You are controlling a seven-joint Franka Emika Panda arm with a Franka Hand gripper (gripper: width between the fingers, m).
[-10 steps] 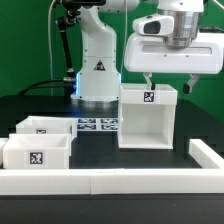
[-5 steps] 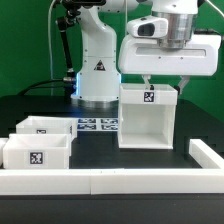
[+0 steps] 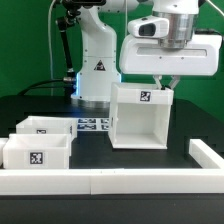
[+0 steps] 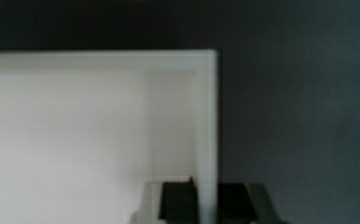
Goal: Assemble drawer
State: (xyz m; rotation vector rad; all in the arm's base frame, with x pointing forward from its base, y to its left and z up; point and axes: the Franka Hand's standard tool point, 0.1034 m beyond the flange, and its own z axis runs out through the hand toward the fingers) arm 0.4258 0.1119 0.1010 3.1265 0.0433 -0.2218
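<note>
The white hollow drawer housing stands on the black table, a tag on its top edge. My gripper is above the housing's top corner at the exterior view's right and is shut on its side wall. In the wrist view the thin white wall of the housing runs between my two dark fingers, with my gripper clamped over it. Two small open-top trays sit at the exterior view's left, one behind and one in front, each with a tag.
The marker board lies flat between the trays and the housing. A long low white rail edges the table's front and the exterior view's right side. The arm's white base stands behind.
The housing has shifted toward the exterior view's left, nudged by my closing gripper. The trays have not moved.
</note>
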